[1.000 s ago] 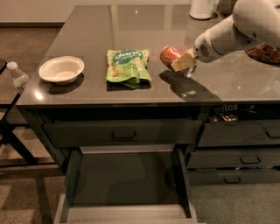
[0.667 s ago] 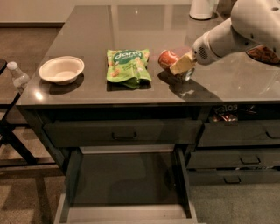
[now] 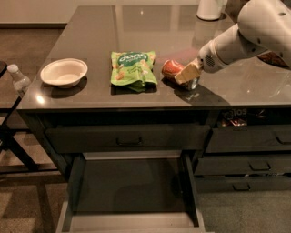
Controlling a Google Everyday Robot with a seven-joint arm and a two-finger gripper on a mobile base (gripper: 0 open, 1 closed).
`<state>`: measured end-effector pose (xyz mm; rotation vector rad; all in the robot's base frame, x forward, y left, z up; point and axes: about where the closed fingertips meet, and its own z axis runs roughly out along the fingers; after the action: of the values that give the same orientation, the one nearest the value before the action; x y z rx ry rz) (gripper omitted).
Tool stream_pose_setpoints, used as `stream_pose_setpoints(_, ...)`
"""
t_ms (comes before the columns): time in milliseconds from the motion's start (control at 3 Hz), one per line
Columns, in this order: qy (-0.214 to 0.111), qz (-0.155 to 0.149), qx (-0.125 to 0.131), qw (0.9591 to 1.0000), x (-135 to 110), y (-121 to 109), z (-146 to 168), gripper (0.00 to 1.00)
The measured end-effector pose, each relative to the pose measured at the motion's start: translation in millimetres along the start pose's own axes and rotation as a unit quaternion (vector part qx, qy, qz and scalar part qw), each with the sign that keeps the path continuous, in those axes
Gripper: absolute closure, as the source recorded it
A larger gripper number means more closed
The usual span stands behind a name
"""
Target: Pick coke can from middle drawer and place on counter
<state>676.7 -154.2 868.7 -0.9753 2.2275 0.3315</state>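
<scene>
The coke can (image 3: 171,68) lies on its side on the counter (image 3: 136,27), just right of the green snack bag, one silvery end facing front right. My gripper (image 3: 184,75) reaches in from the right on its white arm and is shut on the coke can; a tan finger (image 3: 187,73) crosses the can's front and the other finger is hidden behind it. The middle drawer (image 3: 72,182) is pulled out below the counter's front edge, and its dark inside holds nothing.
A green snack bag (image 3: 132,68) and a white bowl (image 3: 63,73) sit on the counter's left half. A white container (image 3: 210,8) stands at the back. A water bottle (image 3: 18,79) stands off the left edge. Narrower closed drawers (image 3: 254,164) are at right.
My gripper has carried the coke can a little down and to the left, lowering it onto the counter beside the snack bag. Nothing else has moved.
</scene>
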Motion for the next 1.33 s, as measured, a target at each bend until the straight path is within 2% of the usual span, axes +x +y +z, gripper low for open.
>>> stream_pose_setpoints(333,0.0,0.0,-0.001,1.0,0.2,0.2,0.2,0.83)
stream_pose_setpoints(1333,0.0,0.0,-0.001,1.0,0.2,0.3,0.3,0.13)
